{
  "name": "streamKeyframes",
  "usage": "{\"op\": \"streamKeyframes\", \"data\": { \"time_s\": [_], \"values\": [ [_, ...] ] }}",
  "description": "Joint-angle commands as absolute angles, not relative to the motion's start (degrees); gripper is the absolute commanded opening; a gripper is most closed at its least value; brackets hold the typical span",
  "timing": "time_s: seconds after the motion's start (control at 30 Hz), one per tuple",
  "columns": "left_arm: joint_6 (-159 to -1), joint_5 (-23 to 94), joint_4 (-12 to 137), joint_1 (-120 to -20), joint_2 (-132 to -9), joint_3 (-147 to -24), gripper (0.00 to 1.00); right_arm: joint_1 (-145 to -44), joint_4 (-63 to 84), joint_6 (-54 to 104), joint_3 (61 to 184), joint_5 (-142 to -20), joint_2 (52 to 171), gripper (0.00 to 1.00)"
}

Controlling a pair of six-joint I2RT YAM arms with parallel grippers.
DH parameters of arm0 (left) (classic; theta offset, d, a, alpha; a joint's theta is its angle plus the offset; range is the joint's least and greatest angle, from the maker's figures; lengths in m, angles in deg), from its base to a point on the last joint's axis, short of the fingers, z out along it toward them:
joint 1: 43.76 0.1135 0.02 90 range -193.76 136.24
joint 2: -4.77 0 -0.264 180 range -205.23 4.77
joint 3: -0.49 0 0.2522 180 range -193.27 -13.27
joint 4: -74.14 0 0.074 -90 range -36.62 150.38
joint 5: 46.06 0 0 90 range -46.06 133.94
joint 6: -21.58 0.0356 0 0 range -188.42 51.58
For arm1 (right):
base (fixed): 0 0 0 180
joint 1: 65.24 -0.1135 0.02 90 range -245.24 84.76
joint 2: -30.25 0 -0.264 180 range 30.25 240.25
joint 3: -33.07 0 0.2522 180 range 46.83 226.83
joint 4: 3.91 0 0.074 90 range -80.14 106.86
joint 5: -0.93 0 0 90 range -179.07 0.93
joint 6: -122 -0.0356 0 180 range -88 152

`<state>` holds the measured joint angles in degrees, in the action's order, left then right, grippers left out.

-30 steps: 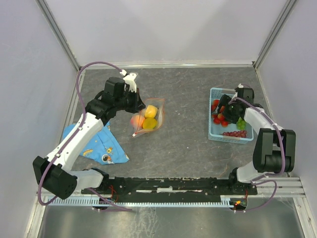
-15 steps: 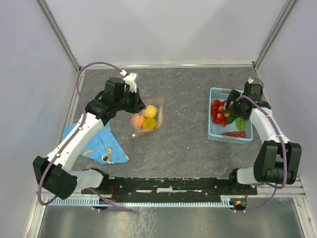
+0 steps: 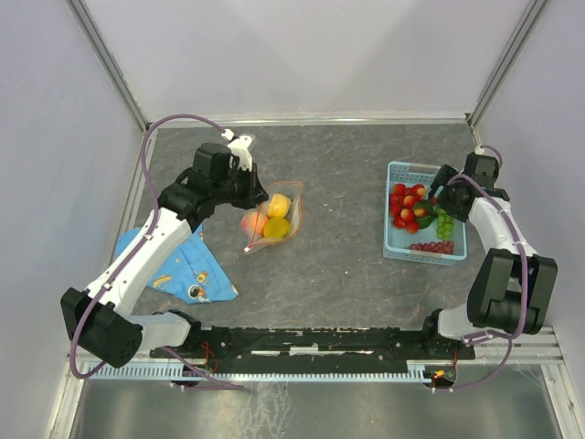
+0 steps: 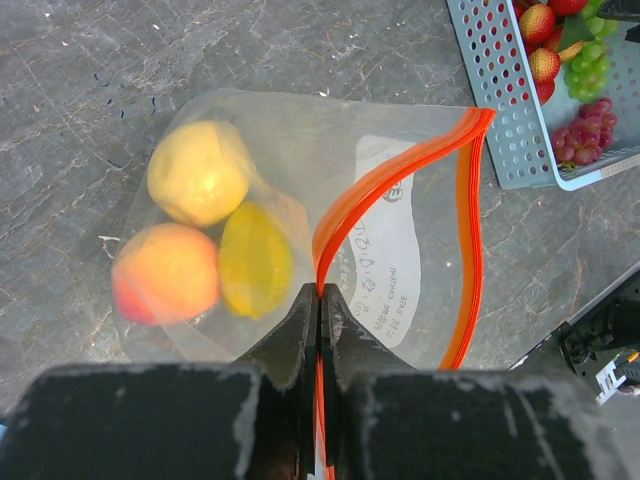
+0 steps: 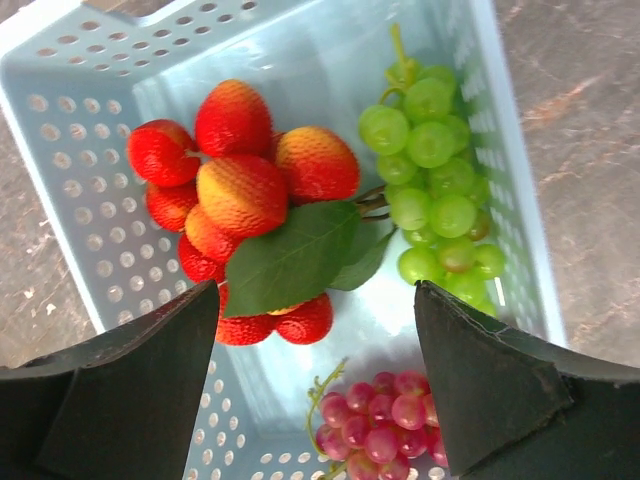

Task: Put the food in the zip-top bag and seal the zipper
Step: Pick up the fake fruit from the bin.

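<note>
Seen from above, the left pincer (image 3: pixel 259 201) grips the mouth of the zip-top bag (image 3: pixel 292 197), which lies on the table (image 3: pixel 338 265) left of centre with a lemon, a round yellow fruit and a peach (image 3: pixel 253 222) inside. A blue patterned cloth (image 3: pixel 183 265) lies by the table's left edge. By the right edge, the right pincer (image 3: pixel 433 194) hangs over a light-blue basket (image 3: pixel 388 229). From the left wrist, the jaws are pressed tight together on the orange-red zipper (image 4: pixel 390 175). Beyond the jaws its two strips stand apart, so the mouth gapes, and a white label (image 4: pixel 385 250) shows through the clear plastic. From the right wrist, the fingers (image 5: pixel 130 390) are spread wide and hold nothing, above red strawberries (image 5: pixel 245 190) with a green leaf (image 5: pixel 295 260), green grapes (image 5: pixel 430 190) and purple grapes (image 5: pixel 385 420), all in the basket.
</note>
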<state>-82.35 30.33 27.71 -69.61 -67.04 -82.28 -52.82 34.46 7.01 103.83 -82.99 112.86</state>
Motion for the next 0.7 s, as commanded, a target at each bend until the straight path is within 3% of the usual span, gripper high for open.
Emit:
{"op": "streamKeyframes", "data": {
  "time_s": [0.0,0.13,0.53,0.67],
  "values": [
    [-80.5,29.9,30.3,-69.7,-65.3,-82.6,0.03,-52.5,35.2,10.4,106.5,-89.1,113.8,0.85],
    [-80.5,29.8,30.4,-69.7,-65.2,-82.6,0.03,-52.4,34.2,12.0,105.3,-92.8,115.0,0.82],
    [-80.6,28.7,30.5,-69.7,-65.0,-82.6,0.03,-52.5,29.6,13.9,104.9,-96.3,120.7,0.58],
    [-80.6,28.7,30.6,-69.8,-65.0,-82.5,0.03,-52.5,28.5,14.0,105.0,-97.3,123.2,0.56]
  ]
}}
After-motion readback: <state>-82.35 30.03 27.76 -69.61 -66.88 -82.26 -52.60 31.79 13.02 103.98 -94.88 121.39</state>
